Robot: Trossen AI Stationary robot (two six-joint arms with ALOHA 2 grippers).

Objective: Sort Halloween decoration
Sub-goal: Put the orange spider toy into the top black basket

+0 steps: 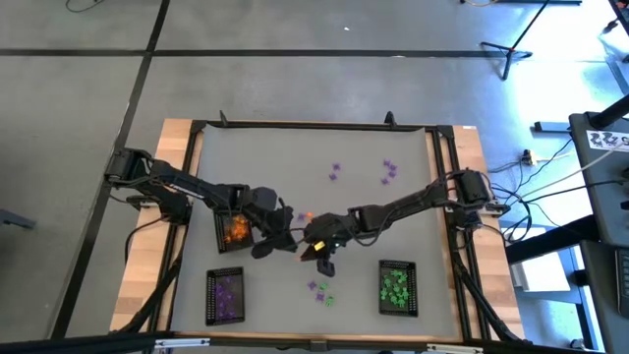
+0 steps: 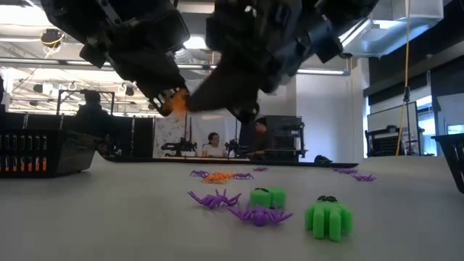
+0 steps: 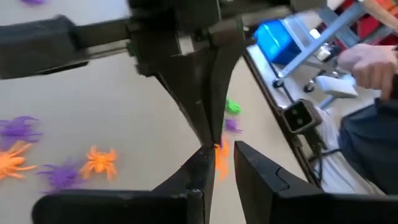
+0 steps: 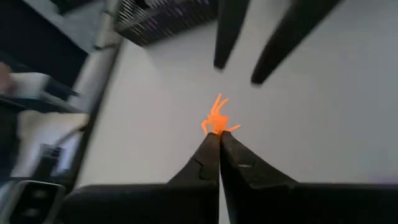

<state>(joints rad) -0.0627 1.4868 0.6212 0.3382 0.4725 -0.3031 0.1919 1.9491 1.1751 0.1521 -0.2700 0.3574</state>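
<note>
**Mid-air handover of an orange spider above the tabletop's centre**

Pictured at the middle of the tabletop (image 1: 295, 157): right end effector (image 4: 219, 138) clenched on a small orange spider (image 4: 217, 119), held clear of the surface. Facing it, left end effector (image 3: 219, 163) slightly parted, fingertips still short of the same spider without yet pinching it. Best handled, by the look of it, by closing the left fingers squarely on the body rather than the thin legs, and only then releasing on the right; a premature release risks dropping so tiny a piece. Likely destination: the mesh tray of orange pieces (image 1: 234, 228) near the left edge, just beside the left arm.

Elsewhere: a tray of purple pieces (image 1: 226, 295) toward the near left corner and a tray of green pieces (image 1: 397, 286) toward the near right corner. Still loose: purple spiders (image 1: 390, 170) toward the far edge, more orange spiders (image 3: 99, 160) under the arms, and a mixed purple and green cluster (image 1: 320, 290) near the front edge. Both arms crowded tip to tip, leaving little room for error. People visible in the room beyond.
</note>
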